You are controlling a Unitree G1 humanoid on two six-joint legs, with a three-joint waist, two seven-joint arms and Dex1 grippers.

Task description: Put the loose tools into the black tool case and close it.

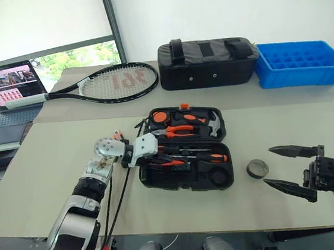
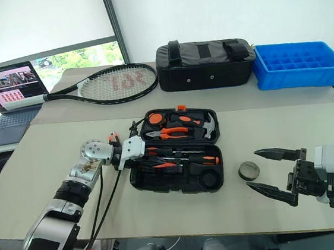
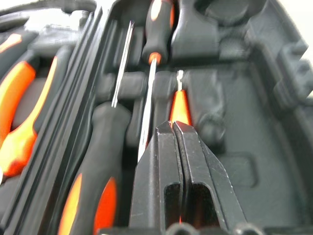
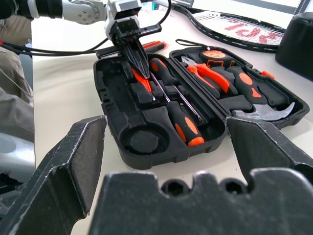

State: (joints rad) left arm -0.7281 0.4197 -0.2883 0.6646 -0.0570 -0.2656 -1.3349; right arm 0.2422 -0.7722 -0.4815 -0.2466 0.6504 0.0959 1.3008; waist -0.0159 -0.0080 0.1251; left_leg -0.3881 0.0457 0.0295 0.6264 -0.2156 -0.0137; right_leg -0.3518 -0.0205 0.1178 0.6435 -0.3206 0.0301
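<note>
The black tool case [image 1: 161,182] lies open on the table. Its far half holds pliers, a hammer and a tape measure. Two orange-black screwdrivers [image 4: 182,123] lie in recesses of the near half. My left gripper [image 3: 173,127] is shut and points down into that near half, right over a slim orange tool [image 3: 180,105] lying in a recess; I cannot tell if they touch. An orange-black tool [image 4: 150,45] lies on the table just outside the case by my left wrist. My right gripper [image 1: 269,165] hovers open and empty to the right of the case.
A small round tin [image 1: 257,168] sits between the case and my right gripper. A tennis racket [image 1: 115,82], a black fabric bag [image 1: 208,64] and a blue tray [image 1: 301,63] line the back. A laptop [image 1: 8,94] stands at the far left.
</note>
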